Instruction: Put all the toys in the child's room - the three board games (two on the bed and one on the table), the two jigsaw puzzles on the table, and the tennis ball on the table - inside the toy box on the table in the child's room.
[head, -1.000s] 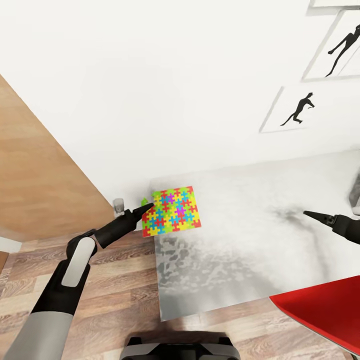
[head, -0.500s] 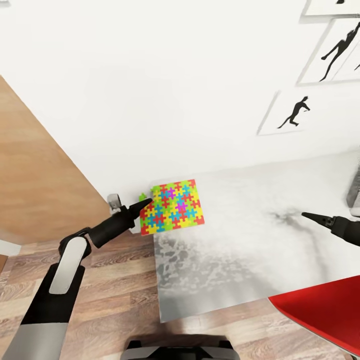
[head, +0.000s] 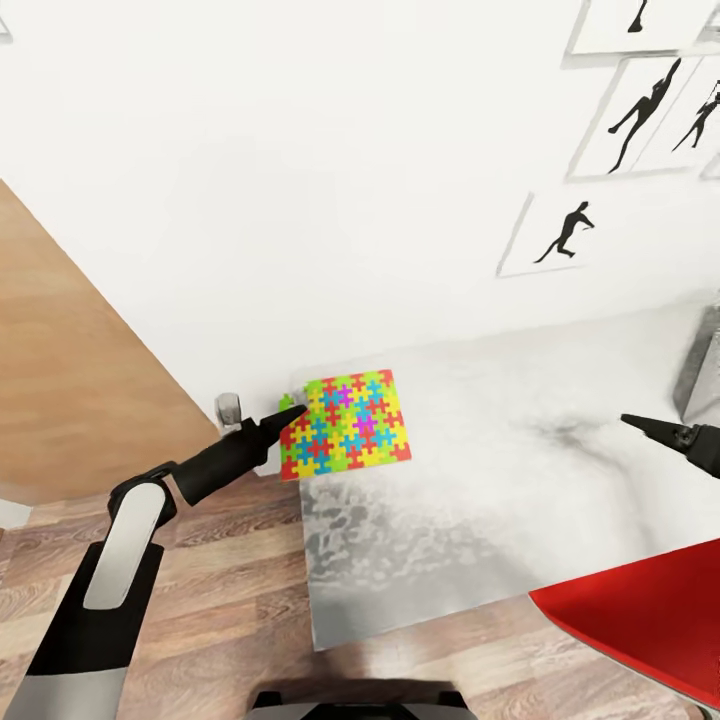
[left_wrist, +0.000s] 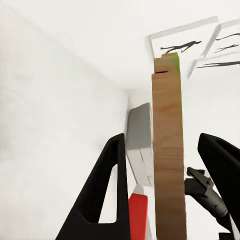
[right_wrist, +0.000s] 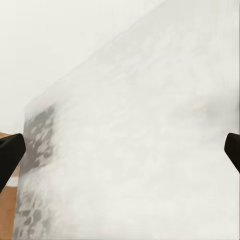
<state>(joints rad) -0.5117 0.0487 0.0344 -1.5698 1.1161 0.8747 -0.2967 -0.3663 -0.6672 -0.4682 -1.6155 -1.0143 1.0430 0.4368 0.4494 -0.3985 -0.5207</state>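
**A:** Start close in. What is nearest the robot?

**B:** Wood-plank floor (head: 220, 590) below, and a red thing (head: 640, 620) at the near right corner of the table (head: 480, 500); I cannot tell what it is. Then the pale marbled top runs away towards the white wall (head: 300, 200).

**A:** And the arms?

**B:** The right gripper (head: 640, 427) hangs over the bare tabletop, well apart from any toy. In the right wrist view its fingertips (right_wrist: 10, 155) sit at opposite edges, so the claw stands wide apart with nothing in it. The left gripper (head: 290, 410) is at the table's far left corner, on the jigsaw puzzle (head: 345, 423).

**A:** Holding it?

**B:** The left wrist view shows the puzzle edge-on between the two black fingers (left_wrist: 107, 190). It moves along with the claw, so yes, it is held.

**A:** Where is the puzzle?

**B:** Held up in the left gripper, above the table's left corner, near the wall. A bit of green (head: 288, 400) peeks out beside the fingertips; too small to name.

**A:** How will it handle?

**B:** Light, thin and stiff, I judge. It is already pinched by its edge and lifted; the grip must be deep enough that the board doesn't pivot or slip.

**A:** Farthest back?

**B:** Baseball-player posters (head: 560, 232) on the wall.
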